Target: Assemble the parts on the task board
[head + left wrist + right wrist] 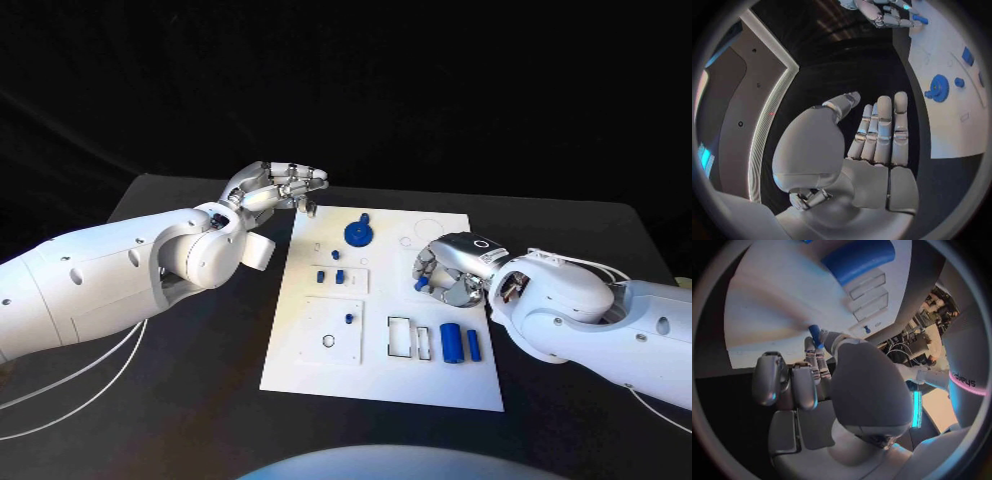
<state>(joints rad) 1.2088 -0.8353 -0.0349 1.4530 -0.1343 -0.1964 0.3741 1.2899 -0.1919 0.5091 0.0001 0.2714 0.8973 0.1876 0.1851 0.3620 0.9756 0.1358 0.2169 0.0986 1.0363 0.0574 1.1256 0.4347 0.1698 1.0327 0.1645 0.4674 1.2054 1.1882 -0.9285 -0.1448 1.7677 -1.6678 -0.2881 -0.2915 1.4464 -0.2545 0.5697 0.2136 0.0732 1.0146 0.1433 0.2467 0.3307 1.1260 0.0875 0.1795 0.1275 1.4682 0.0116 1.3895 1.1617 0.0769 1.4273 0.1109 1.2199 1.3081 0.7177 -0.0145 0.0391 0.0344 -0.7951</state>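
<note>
The white task board (433, 385) lies in the middle of the table. On it are a blue gear (358, 234), small blue parts (320, 276) and two blue cylinders (451, 342) near its right edge. My right hand (450, 270) hovers over the board's right middle and pinches a small blue peg (815, 335) between thumb and fingers; the peg (420, 284) points down at the board. My left hand (281, 185) hangs off the board's far left corner, holding nothing, its fingers (882, 130) straight and side by side. The gear (937, 90) lies to the right of it.
Two rectangular slots (408, 338) sit left of the cylinders, and a square plate (332, 330) with a small blue pin lies at the board's near left. Black table (188, 400) surrounds the board. White cables trail under the left arm.
</note>
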